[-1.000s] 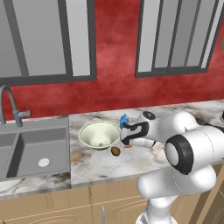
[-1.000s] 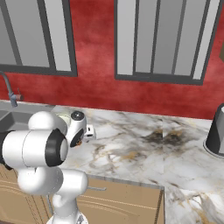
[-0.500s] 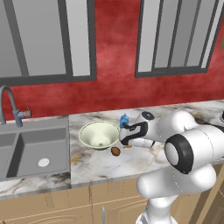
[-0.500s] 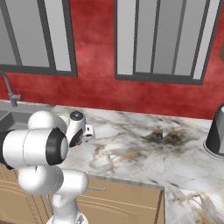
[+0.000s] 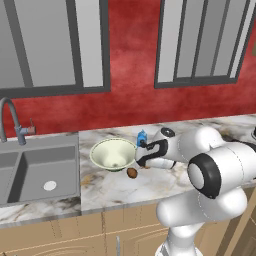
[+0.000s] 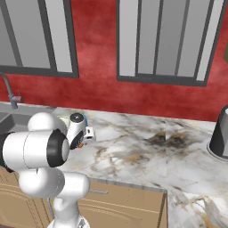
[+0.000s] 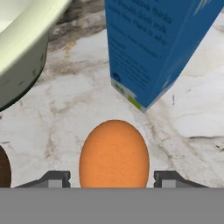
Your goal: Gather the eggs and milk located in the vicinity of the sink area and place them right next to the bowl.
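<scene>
An orange egg lies on the marble counter between the finger tips of my gripper, with a gap on each side of it. The gripper is open and low over the counter, just right of the bowl. Behind the egg stands the blue milk carton. The pale cream-green bowl is to the left of both. A dark brown egg rests on the counter by the bowl's near side.
The grey sink with its curved faucet lies left of the bowl. A dark grey vessel stands at the counter's far right. The red wall runs behind, and the counter's front edge is close below the eggs.
The hand has edged slightly toward the bowl and lower. The bowl, the carton and the brown egg stay where they were.
</scene>
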Controlling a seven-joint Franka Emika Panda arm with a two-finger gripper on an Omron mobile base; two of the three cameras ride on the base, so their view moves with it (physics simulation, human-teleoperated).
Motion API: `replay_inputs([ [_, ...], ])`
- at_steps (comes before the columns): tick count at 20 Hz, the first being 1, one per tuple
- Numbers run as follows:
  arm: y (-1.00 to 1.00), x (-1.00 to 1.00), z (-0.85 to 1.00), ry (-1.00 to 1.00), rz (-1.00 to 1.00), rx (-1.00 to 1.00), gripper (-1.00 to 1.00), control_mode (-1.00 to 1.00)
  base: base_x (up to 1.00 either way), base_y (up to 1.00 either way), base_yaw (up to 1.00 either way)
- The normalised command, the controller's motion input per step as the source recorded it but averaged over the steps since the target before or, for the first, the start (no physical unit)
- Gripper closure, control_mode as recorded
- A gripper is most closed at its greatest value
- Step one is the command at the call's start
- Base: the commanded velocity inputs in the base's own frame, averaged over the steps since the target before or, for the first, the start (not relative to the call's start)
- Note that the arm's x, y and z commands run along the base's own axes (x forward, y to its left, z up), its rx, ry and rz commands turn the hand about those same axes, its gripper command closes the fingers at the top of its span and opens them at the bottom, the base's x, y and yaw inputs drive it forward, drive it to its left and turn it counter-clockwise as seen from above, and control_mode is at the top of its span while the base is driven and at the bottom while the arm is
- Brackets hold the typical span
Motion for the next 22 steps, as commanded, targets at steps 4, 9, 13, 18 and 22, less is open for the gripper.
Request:
replay_inputs([
  [4,0.0,0.02,0.0,0.0,0.0,0.0,1.0,-1.0,0.0,0.0,0.0],
  [9,0.0,0.01,0.0,0.0,0.0,0.0,1.0,-1.0,0.0,0.0,0.0],
  [13,0.0,-0.01,0.0,0.0,0.06,0.0,1.0,-1.0,0.0,0.0,0.0],
  [18,0.0,-0.11,0.0,0.0,0.11,0.03,1.0,-1.0,0.0,0.0,0.0],
  [22,0.0,-0.03,0.0,0.0,0.14,0.07,1.0,-1.0,0.0,0.0,0.0],
])
